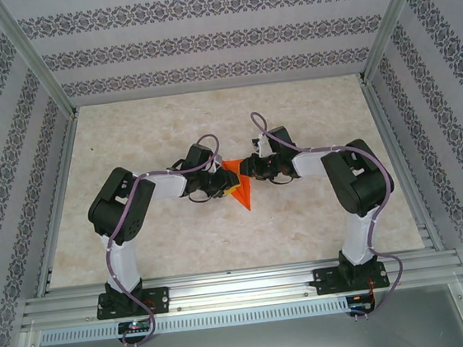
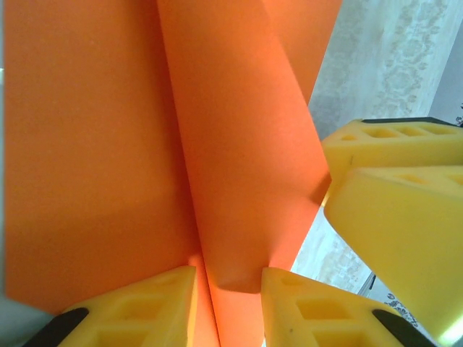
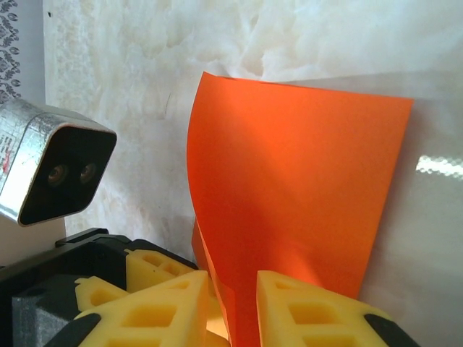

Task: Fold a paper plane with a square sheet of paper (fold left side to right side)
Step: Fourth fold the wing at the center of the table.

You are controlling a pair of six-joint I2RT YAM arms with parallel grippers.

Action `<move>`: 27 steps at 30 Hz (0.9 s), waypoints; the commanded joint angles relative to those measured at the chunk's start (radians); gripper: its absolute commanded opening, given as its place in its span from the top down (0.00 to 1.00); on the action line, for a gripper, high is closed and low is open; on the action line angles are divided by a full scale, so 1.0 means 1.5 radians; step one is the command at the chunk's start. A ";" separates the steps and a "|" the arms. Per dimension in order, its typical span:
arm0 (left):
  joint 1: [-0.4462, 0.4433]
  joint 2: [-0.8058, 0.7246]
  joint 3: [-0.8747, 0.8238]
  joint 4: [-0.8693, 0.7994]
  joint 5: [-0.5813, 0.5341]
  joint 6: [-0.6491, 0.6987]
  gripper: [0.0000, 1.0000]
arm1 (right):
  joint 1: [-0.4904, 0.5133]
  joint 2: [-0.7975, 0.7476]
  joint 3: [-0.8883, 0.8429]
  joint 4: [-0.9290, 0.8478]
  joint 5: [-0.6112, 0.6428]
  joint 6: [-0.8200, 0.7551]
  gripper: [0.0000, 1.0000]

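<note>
The left gripper (image 2: 228, 289) has its two yellow fingers part open around a loose curled fold of the sheet of paper (image 2: 94, 144). That curl shows close up from the left wrist, where the sheet stands upright and hides most of the worktop behind it. The right gripper (image 3: 231, 307) has one yellow finger (image 3: 307, 311) on each side of the sheet's lower edge. I cannot tell whether they press on it. From the right wrist the sheet shows a flat face with a curved left edge, and left of the sheet sit the other gripper's fingers (image 3: 155, 269) and a silver two-lens camera (image 3: 58, 166). From the left wrist, two fingers (image 2: 405, 231) of the right gripper touch the sheet's right edge. The view from above shows the one orange sheet between the two grippers over the middle of the pale marbled worktop (image 1: 169, 130). Around it stand two arms with purple cables (image 1: 114, 235), patterned walls (image 1: 201, 40) and an aluminium rail (image 1: 243, 284).
</note>
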 commanded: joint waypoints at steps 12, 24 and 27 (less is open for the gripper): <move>-0.007 0.019 0.001 -0.043 -0.027 0.023 0.69 | 0.006 0.019 0.027 0.007 -0.008 -0.004 1.00; -0.007 0.019 0.000 -0.046 -0.027 0.025 0.69 | -0.007 0.000 0.011 -0.020 0.020 -0.023 1.00; -0.007 0.018 0.000 -0.046 -0.027 0.026 0.69 | -0.012 -0.006 0.003 -0.019 0.026 -0.024 1.00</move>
